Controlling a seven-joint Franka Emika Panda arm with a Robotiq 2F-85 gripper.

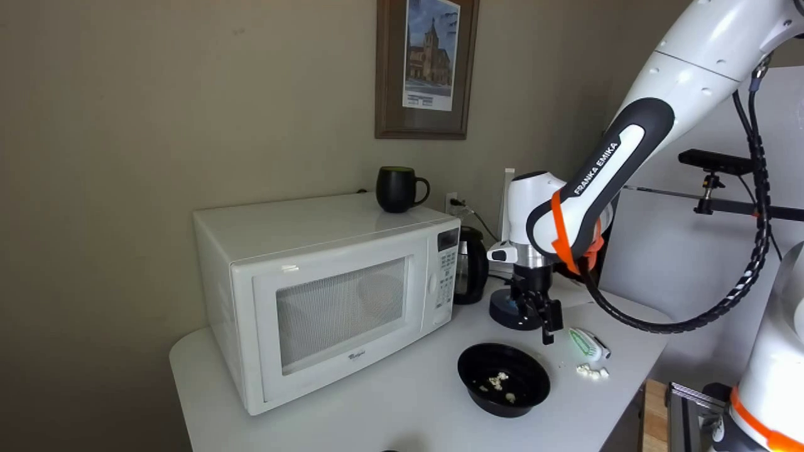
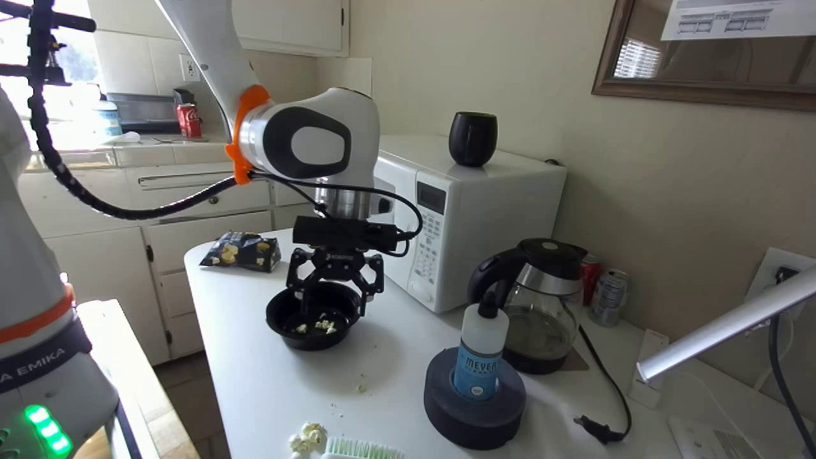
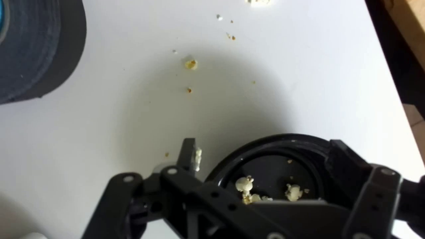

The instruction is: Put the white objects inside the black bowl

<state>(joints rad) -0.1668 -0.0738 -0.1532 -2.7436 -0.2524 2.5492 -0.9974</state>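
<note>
Pictured with the black bowl (image 1: 524,380) below a wide-spread claw (image 2: 334,308) gripping nothing; first centre it, then jiggle loose the white piece (image 3: 198,159) seemingly stuck to one finger (image 3: 187,154).

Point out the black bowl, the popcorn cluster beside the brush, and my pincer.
Black bowl (image 1: 502,356): in an exterior view, on its far inner wall.
Popcorn cluster (image 1: 593,374): in an exterior view, on its middle.
Pincer (image 3: 263,142): in the wrist view, midway between its spread fingertips.

One black bowl (image 1: 529,374), one microwave (image 1: 345,320), one mug (image 1: 397,190), one kettle (image 2: 543,330), one brush (image 1: 588,344), one snack bag (image 2: 240,250), one framed picture (image 1: 429,69); two bottles (image 2: 481,354); three drink cans (image 2: 610,298). Popcorn pieces (image 3: 244,184): several, too clustered for an exact count.
</note>
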